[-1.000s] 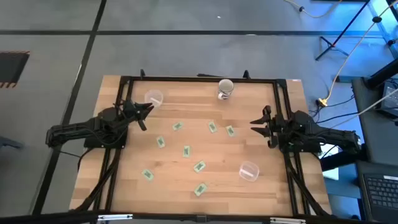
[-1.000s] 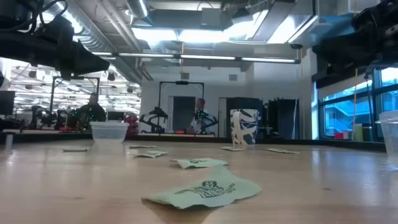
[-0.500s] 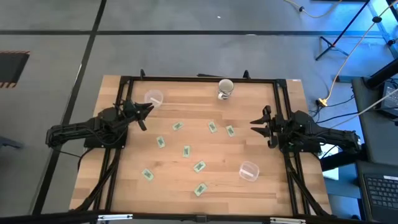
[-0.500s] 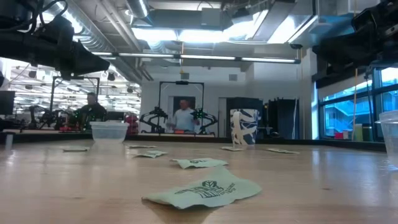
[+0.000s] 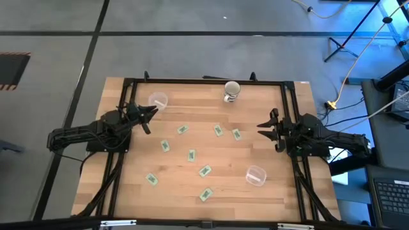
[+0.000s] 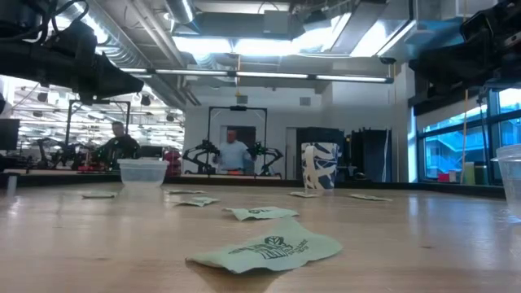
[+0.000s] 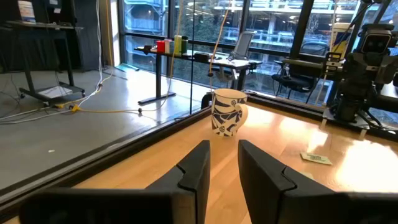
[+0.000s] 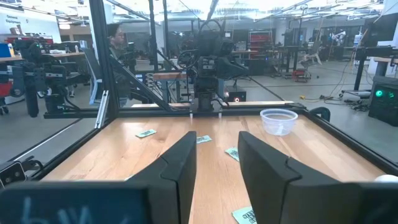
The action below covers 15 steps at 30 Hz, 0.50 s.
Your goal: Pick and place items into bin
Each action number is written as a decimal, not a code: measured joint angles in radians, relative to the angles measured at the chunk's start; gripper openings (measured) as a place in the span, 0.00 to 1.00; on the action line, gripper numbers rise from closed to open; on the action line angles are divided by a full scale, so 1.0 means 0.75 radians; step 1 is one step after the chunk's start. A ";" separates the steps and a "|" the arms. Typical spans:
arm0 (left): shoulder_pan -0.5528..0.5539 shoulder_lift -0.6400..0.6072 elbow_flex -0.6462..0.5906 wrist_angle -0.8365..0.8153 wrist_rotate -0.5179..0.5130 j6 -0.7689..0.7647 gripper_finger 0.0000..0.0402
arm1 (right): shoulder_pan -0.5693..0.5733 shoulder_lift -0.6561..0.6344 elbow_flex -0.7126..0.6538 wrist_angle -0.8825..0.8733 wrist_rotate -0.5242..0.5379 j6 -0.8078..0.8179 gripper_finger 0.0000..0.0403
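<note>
Several small green packets with white edges lie flat and scattered on the wooden table, among them one point(image 5: 182, 130), one point(image 5: 192, 154) and one point(image 5: 205, 194); the nearest in the low view is a packet point(image 6: 273, 248). My left gripper point(image 5: 150, 114) point(image 7: 224, 146) hovers open at the table's left side, beside a clear tub point(image 5: 158, 100). My right gripper point(image 5: 263, 126) point(image 8: 217, 137) hovers open at the table's right side, pointing toward the packets point(image 8: 232, 153). Neither gripper has anything between its fingers.
A patterned mug point(image 5: 231, 91) point(image 7: 228, 112) stands near the far edge. A clear plastic cup point(image 5: 255, 175) lies near the right near corner. The clear tub point(image 6: 142, 172) point(image 8: 278, 120) stands upright. A black frame point(image 5: 204, 81) borders the table. People show in the room behind.
Both arms and all the packets have kept still. Only a person in the room behind the table has shifted about.
</note>
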 joint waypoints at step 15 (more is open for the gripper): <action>0.000 0.000 0.000 -0.001 0.000 0.000 0.19 | 0.000 0.000 0.000 0.000 0.000 0.000 0.30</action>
